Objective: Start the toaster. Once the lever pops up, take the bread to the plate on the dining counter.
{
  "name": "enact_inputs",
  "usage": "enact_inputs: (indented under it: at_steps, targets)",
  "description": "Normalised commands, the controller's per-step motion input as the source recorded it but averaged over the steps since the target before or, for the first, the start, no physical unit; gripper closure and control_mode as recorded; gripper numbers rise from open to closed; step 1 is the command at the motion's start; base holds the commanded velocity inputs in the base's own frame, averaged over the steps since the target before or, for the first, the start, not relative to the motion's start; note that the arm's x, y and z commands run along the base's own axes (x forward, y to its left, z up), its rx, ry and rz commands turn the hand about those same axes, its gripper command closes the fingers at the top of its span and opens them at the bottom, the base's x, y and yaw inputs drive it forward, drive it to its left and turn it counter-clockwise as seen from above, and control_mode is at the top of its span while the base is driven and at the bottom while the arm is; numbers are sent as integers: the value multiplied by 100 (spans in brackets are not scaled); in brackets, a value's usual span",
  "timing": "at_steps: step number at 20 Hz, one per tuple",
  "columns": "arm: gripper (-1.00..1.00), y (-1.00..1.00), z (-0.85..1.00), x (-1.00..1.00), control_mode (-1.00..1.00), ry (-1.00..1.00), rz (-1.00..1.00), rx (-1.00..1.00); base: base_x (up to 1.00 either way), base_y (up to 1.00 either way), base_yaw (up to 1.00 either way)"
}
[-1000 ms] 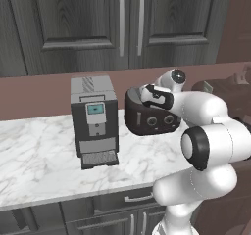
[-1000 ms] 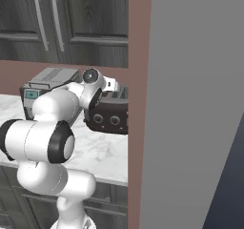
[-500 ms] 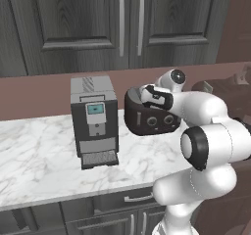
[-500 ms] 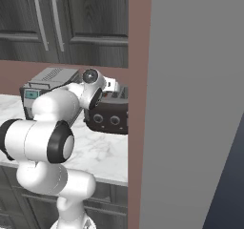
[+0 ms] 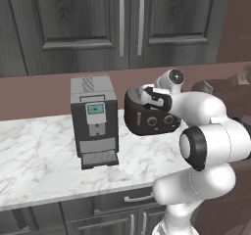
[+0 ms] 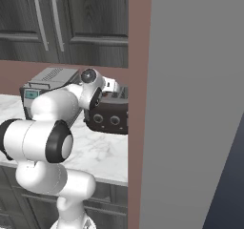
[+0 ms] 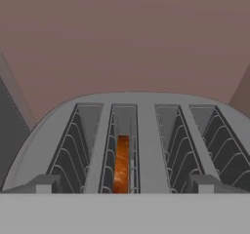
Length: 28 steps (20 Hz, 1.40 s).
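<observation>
Hand view, pincer spread wide over toaster, bread in slot

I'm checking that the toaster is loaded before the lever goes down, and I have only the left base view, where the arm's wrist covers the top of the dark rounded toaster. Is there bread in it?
Observer: Yes. The hand view looks down on the dark rounded toaster, and a tan-brown slice of bread stands edge-on, low in the second slot from that view's left.
Operator: Are the jaws shut on anything?
Observer: No. The gripper is open, its fingertips wide apart above the toaster's top, holding nothing.
Operator: What stands past the toaster's far side?
Observer: In the right base view, a reddish-brown wall panel rises right beside it.
</observation>
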Motion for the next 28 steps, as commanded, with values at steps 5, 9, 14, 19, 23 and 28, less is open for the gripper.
enact_inputs:
  at_steps: [5, 9, 14, 19, 23, 28]
  targets:
    - [-100, 9, -6, 0, -100, 0, 0, 0, 0, 0, 0]
    - [-100, 4, -18, 0, -100, 0, 0, 0, 0, 0, 0]
    - [-100, 0, -12, 0, -100, 0, 0, 0, 0, 0, 0]
    - [-100, 0, -9, -4, -100, 0, 0, 0, 0, 0, 0]
    - [-100, 0, -17, -9, -100, 0, 0, 0, 0, 0, 0]
    - [-100, 0, -14, -2, -100, 0, 0, 0, 0, 0, 0]
